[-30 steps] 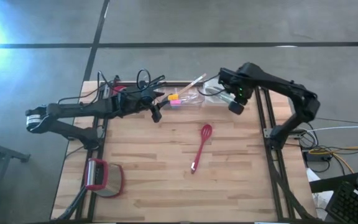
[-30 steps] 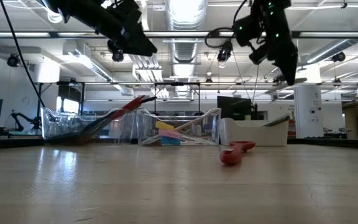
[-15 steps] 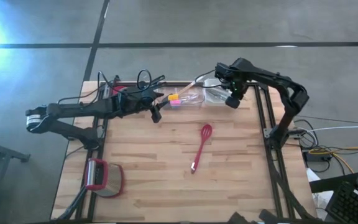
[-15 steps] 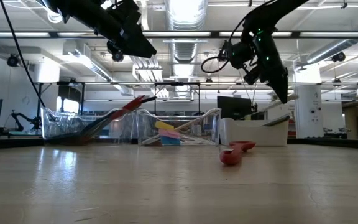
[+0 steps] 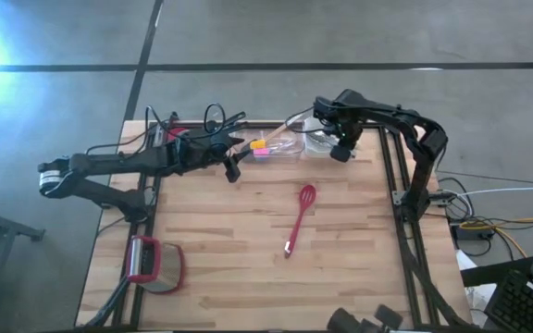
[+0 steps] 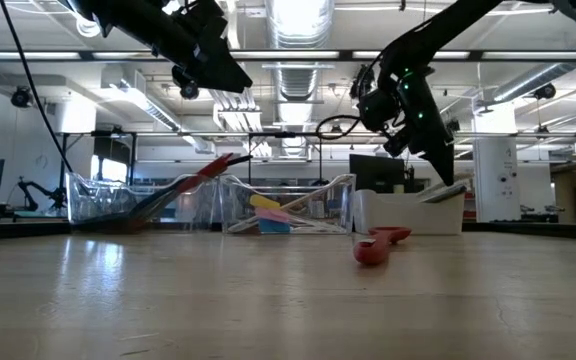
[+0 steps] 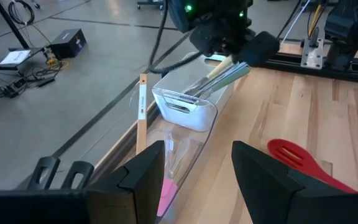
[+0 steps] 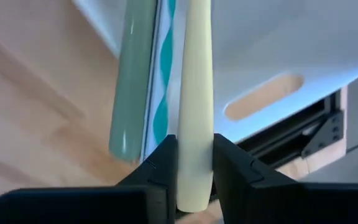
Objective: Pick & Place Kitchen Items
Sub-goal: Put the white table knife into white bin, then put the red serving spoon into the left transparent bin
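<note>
High view: the left pincer (image 5: pixel 232 172) hovered with jaws apart, empty, above the desk (image 5: pixel 229 259), the clear tub (image 5: pixel 280 148) just beyond it. The right pincer (image 5: pixel 340 154) was clamped on a cream utensil handle (image 8: pixel 194 106) over the white tub (image 7: pixel 191 99). Placing seemed underway; next, releasing it inside. The red slotted spoon lay well apart.

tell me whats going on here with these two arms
The right end effector is at the white tub at the far edge of the table, shut on a cream handle that points into the tub beside a grey-green handle. The left end effector hangs open above the clear tub next to it and holds nothing. A red slotted spoon lies out on the wood by itself.
</note>
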`<state>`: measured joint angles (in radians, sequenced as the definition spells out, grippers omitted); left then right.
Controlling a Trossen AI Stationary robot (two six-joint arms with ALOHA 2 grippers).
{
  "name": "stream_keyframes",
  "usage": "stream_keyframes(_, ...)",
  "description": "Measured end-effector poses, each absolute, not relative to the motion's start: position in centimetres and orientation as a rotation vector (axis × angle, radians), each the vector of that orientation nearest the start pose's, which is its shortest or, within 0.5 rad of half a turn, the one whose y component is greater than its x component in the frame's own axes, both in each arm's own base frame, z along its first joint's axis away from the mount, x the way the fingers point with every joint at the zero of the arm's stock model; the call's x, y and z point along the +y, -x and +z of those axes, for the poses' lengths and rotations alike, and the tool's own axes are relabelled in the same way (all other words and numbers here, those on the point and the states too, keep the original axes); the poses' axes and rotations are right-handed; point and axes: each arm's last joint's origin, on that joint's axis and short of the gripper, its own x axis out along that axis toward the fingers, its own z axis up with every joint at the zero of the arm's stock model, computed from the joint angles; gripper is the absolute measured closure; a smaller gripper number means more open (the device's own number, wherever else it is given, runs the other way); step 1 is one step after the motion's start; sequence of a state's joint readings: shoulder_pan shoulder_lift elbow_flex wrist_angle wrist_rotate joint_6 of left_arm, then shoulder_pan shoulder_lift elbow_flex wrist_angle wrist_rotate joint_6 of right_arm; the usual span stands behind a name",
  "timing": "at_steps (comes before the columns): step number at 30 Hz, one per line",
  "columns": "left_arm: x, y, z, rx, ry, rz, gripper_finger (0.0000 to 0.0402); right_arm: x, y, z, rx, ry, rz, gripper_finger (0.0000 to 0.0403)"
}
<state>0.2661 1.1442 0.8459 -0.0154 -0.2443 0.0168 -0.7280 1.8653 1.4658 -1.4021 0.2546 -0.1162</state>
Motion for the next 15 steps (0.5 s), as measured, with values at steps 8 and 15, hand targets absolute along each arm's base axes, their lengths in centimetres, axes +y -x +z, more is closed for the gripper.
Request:
stream_keyframes(8,7.3,-24.3,30.0,0.32,-0.01,0.504,0.0209,-22.4,-23.9,22.4,1.778,-0.349,-0.616,0.0219)
stream_keyframes(15,7.3,-24.3,30.0,0.32,-0.01,0.503,0.0209,-21.3,-23.5,23.8,1.792,-0.349,-0.612,0.0185)
